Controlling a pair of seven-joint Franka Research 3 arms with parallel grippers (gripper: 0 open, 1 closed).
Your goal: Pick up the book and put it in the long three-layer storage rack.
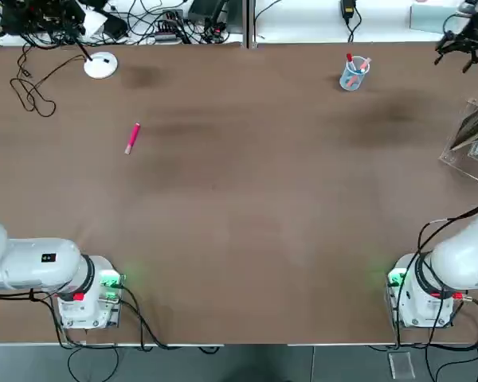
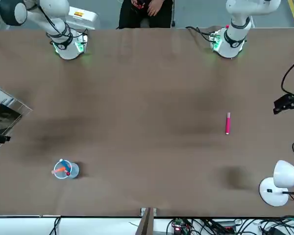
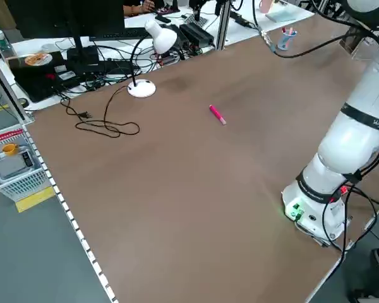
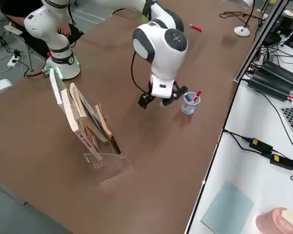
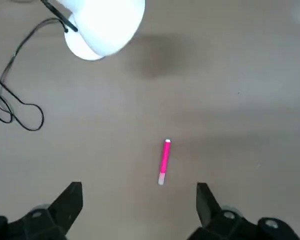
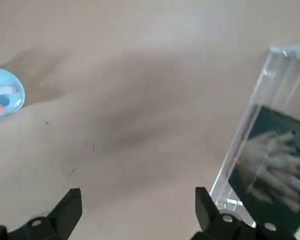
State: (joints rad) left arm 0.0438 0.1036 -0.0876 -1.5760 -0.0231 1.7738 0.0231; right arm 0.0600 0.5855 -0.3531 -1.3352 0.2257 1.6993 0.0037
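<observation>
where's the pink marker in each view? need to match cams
Top: pink marker left of centre, below the white lamp.
Front: right of centre, above the lamp.
Left side: upper middle, right of the lamp base.
Right side: top edge, left of the lamp base.
Left wrist: centre, lamp head beyond it.
Right wrist: not in it.
Shared landmark: the lamp.

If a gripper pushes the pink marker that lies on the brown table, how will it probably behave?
The slim pink marker looks round and lies flat on the bare brown table, so a sideways push would probably roll it. It looks small and light, so it should slide easily. Its narrow, smooth body may slip between fingers.
</observation>
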